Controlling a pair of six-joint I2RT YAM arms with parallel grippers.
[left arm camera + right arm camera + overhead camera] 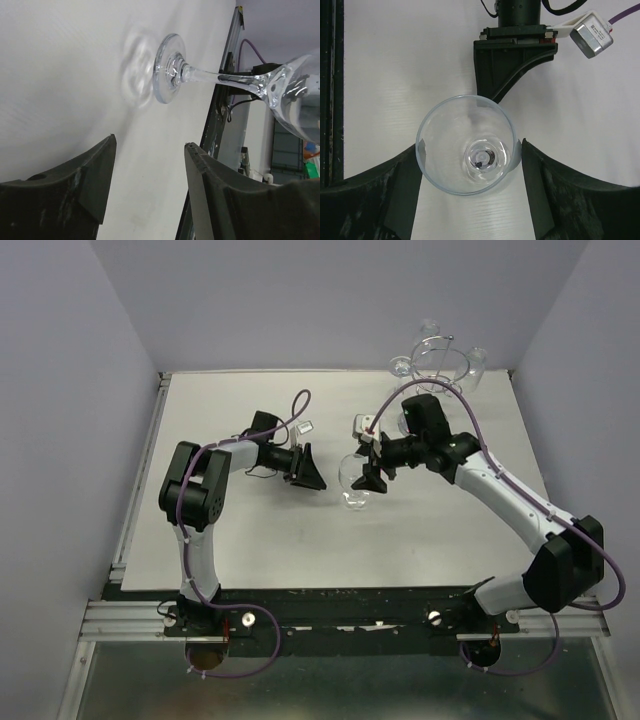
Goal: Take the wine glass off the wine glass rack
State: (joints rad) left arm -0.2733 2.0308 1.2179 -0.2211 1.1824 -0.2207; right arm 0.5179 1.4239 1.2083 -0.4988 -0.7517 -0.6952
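While the clear, long-stemmed wine glass (pixel 353 498) is held upright in the air by the right fingers over the middle of the white tabletop (pixel 250 550), the two black-and-white arms face it from either side. It is off the shiny chrome wire wine glass rack (pixel 438 358), which stands well apart at the far right corner of the tabletop, with other clear glasses (pixel 476 365) hanging around its ring top. The left fingers (pixel 100 170), matt black and wedge-shaped, stand apart with nothing between them. They point at the glass from its left, and its foot hangs above the tabletop a little beyond their tips, not touching them. The right fingers (pixel 405 190) reach down from above and bracket the bowl, one on each side, spread wide. They press on the glass near the rim and hold it up. Through the open mouth of the bowl the stem and foot show straight below.
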